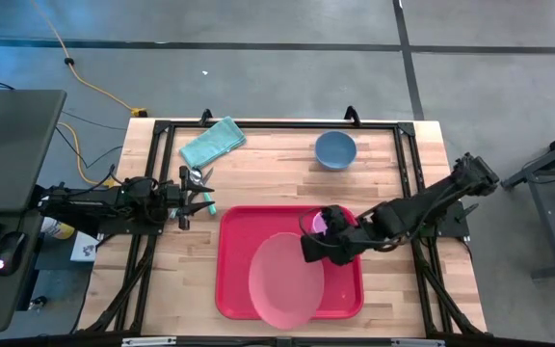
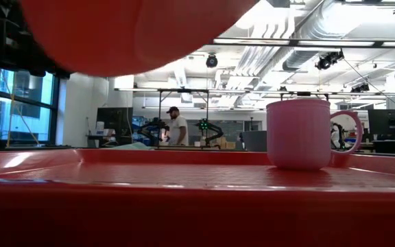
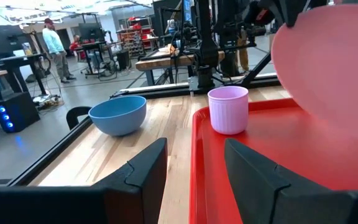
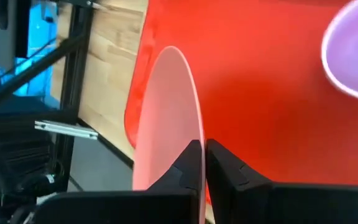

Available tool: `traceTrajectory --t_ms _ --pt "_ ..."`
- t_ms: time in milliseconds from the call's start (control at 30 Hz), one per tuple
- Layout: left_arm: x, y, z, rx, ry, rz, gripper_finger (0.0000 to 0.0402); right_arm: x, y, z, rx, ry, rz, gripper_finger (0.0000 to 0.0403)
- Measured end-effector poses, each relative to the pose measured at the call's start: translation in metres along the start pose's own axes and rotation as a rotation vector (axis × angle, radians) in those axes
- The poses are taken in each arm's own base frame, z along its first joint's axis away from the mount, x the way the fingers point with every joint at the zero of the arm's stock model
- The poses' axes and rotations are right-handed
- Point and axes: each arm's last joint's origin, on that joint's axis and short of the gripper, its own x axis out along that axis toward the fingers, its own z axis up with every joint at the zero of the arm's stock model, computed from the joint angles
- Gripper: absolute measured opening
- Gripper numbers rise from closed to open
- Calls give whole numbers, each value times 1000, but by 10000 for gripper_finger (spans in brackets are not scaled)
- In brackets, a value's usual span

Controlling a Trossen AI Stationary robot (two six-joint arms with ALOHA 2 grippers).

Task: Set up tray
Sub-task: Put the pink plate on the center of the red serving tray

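Observation:
The red tray (image 1: 234, 289) lies flat in the middle of the table, toward its near edge. A pale pink cup (image 1: 316, 222) stands upright in the tray's far right part, and shows in the low view (image 2: 300, 134) and the left wrist view (image 3: 229, 109). My right gripper (image 1: 318, 249) is shut on a round pink plate (image 1: 285, 281) above the tray. The plate's underside (image 2: 129, 34) fills the top of the low view. My left gripper (image 1: 203, 191) waits open just left of the tray's far left corner, with the tray's rim (image 3: 197, 155) ahead of its fingers. My right gripper pinches the plate's rim (image 4: 197, 134) between its two fingers, one on each face, at the plate's far right side. The fingers come from the table's right, slanting down. The plate is lifted clear of the tray (image 4: 260, 93) and tilted, reaching out over the tray's near edge.
A blue bowl (image 1: 335, 149) stands on the bare wood beyond the tray, toward the far edge. A teal cloth (image 1: 212, 143) lies at the far left. A black frame runs around the table's edges. People stand in the room behind.

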Motion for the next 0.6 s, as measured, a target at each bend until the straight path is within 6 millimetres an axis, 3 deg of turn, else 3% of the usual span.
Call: traceTrajectory --t_ms 233,600 --pt "0 0 0 0 0 -1 193 -9 5 -19 28 46 34 0" --pt "0 -1 0 -21 -4 -28 193 27 16 -67 -37 5 95 0"
